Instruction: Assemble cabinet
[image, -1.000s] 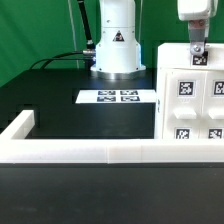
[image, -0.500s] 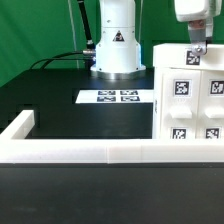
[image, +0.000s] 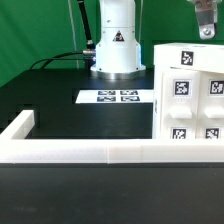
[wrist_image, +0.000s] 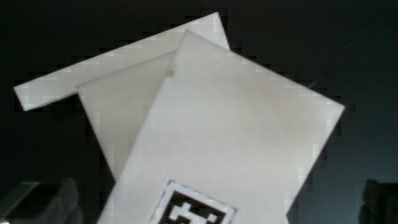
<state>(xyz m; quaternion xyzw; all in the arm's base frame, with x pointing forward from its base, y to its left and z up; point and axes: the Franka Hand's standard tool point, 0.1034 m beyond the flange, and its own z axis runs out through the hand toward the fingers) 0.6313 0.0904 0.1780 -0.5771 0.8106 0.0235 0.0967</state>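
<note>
We see the cabinet (image: 191, 95) standing upright on the black table (image: 60, 105) at the exterior view's right, a white boxy body whose front face carries several small black-and-white square tags, with its right side running out of the picture. Its foot stands just behind the long low white rail (image: 100, 152), which crosses the whole table in the foreground and turns back in a short leg at the exterior view's left. The gripper (image: 207, 28) shows only as a small piece at the upper edge of the exterior view, above the cabinet's top edge and apart from it; nothing is between its fingers there, but we cannot tell how wide the fingers stand, as most of the hand is cut off by the frame. In the wrist view we look down on the cabinet (wrist_image: 214, 140) from above: a white sloping panel with a thinner white slab meeting it at an angle, and one square tag (wrist_image: 192, 208) near the panel's lower part. Two dark blurred shapes at the lower corners of that view may be the fingers, but they are too dim to judge. The marker board (image: 118, 98) lies flat on the table between the cabinet and the robot's white base (image: 115, 45), just beside the cabinet's left side as the exterior view shows it. A green backdrop (image: 35, 30) hangs behind the table.
</note>
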